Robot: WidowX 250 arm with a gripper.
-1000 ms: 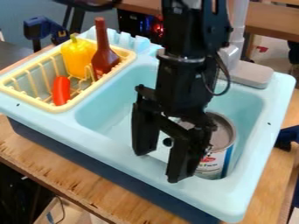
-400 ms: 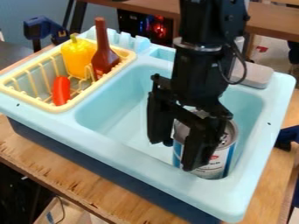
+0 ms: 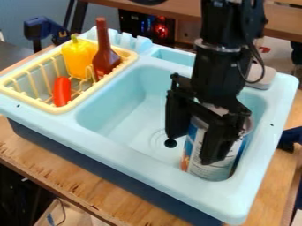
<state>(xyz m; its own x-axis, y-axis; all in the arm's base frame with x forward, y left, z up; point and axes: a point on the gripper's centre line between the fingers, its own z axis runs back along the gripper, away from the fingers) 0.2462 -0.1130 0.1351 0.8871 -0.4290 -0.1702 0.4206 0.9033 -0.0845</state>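
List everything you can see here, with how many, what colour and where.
Can: 1, white and blue label, in the sink, by the gripper
Drain hole: 1, black, in the sink
Sink: 1, light blue, on the table
Rack: 1, pale yellow, left end of the sink
Pepper: 1, yellow, in the rack
Bottle: 1, brown, in the rack
Sausage-like toy: 1, red, in the rack
Tap base: 1, grey, sink's back edge
Table: 1, wooden, under the sink
Clamp-like tools: 2, dark blue, upper left and right edge
Arm: 1, black, from the top
Gripper: 1, black, over the sink
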